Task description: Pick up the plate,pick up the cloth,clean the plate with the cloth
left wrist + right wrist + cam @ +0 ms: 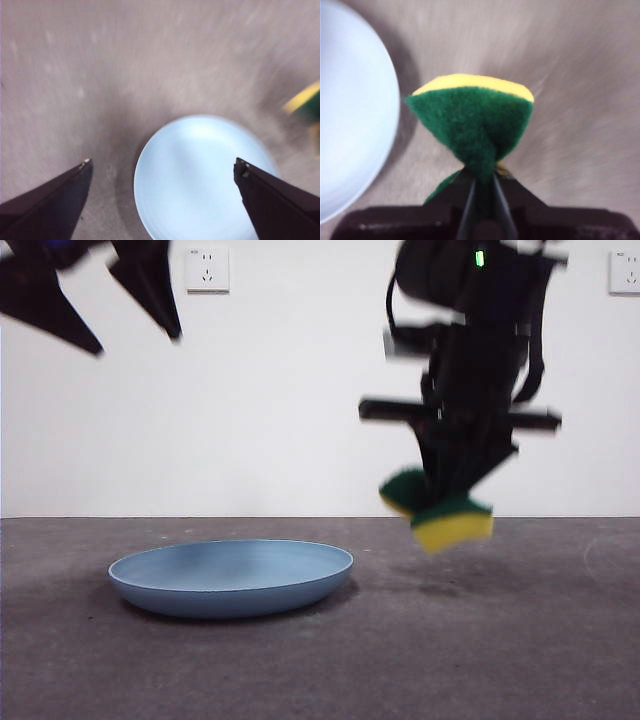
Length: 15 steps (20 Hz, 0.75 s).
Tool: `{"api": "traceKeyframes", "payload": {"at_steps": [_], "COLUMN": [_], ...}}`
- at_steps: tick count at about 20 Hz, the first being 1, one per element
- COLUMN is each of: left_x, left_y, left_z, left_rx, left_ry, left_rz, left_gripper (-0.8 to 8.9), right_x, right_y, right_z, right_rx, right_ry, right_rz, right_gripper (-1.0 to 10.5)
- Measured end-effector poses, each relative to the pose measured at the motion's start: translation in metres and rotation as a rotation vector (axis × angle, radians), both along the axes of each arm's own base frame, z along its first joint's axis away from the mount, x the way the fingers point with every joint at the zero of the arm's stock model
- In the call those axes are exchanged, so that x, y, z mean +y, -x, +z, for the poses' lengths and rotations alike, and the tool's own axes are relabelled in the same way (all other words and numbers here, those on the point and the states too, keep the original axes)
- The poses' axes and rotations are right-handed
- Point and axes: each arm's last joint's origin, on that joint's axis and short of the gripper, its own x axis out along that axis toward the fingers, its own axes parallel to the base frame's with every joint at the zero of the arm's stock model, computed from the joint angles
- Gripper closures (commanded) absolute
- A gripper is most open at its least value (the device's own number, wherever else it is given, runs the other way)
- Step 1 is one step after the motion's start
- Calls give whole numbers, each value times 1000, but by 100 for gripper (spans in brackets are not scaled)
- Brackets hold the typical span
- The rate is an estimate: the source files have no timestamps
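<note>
The light-blue plate (pixel 232 577) lies flat on the grey table, left of centre; it also shows in the left wrist view (pixel 200 175) and in the right wrist view (pixel 350 110). My right gripper (pixel 445 502) is shut on the cloth (pixel 440 510), a yellow sponge with a green scouring layer, and holds it in the air to the right of the plate. The sponge (pixel 475 120) is pinched and folded between the jaws. My left gripper (pixel 140 335) is open and empty, high above the plate's left side (pixel 162 167).
The grey table (pixel 500 660) runs to a white wall with two power sockets (pixel 207 270). The sponge's edge shows blurred at the side of the left wrist view (pixel 305 100).
</note>
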Motion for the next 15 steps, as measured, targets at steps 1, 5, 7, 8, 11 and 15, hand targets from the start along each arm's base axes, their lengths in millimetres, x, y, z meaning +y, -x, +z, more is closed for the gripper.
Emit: {"api": "traceKeyframes", "payload": {"at_steps": [1,5,7,8,11,15], "left_x": [4,12,13,13,13,13], "left_y": [10,34,35,35,34,34], "left_z": [7,17,16,16,15,15], "left_rx": [-12,7,19,23,24,25], "left_ry": [10,28,23,22,22,21], "left_rz": [-5,-38,-37,-37,-38,-38], "left_gripper": [342,342,342,342,342,342], "right_x": [-3,-14,-17,-18,-22,-22], "right_y": [-5,-13,-13,-13,-14,-15], "right_z": [-10,-23,-24,-24,-24,-24], "right_rx": [46,124,138,139,141,141], "right_ry": [-20,-36,-30,-29,-26,-26], "right_rz": [-8,-47,-57,-61,-74,-76], "right_gripper": [914,613,493,465,464,469]}}
